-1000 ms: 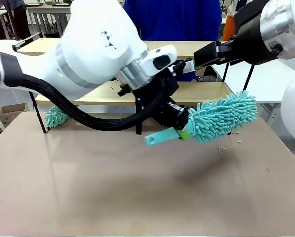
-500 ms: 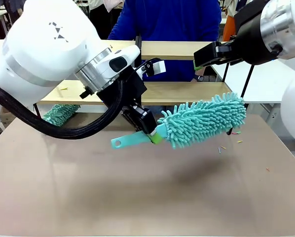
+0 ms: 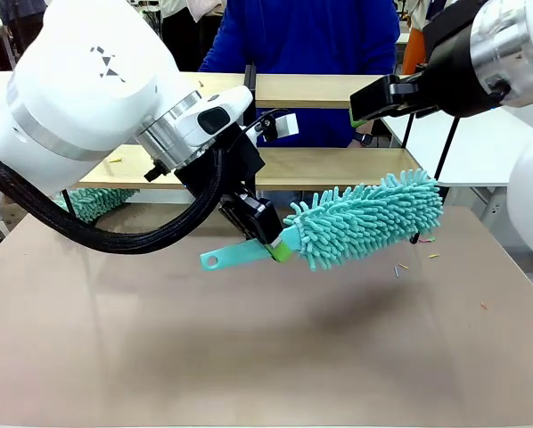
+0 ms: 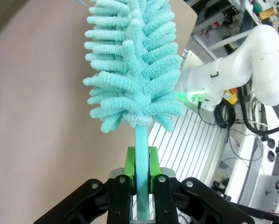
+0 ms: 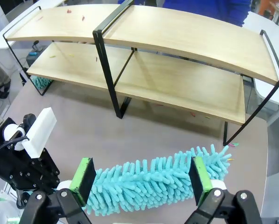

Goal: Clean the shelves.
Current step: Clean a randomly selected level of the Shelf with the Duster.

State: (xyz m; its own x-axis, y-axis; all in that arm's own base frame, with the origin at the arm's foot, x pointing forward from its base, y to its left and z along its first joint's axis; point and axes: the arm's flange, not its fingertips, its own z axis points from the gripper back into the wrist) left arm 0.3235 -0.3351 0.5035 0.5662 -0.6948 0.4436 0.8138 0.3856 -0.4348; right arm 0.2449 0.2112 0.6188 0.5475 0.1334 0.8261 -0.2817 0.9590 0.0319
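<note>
Two-tier shelves [image 5: 186, 42], long light-wood boards, thin black frame, centre post

The fluffy teal chenille duster [image 3: 364, 223] is shaggy soft cloth on a smooth plastic handle [image 3: 235, 257]. The two-tier light-wood shelves [image 5: 177, 42] look matt, with thin black metal framing. The beige tabletop [image 3: 249, 357] is matt too, the white arm shell [image 3: 79, 80] glossy.
</note>
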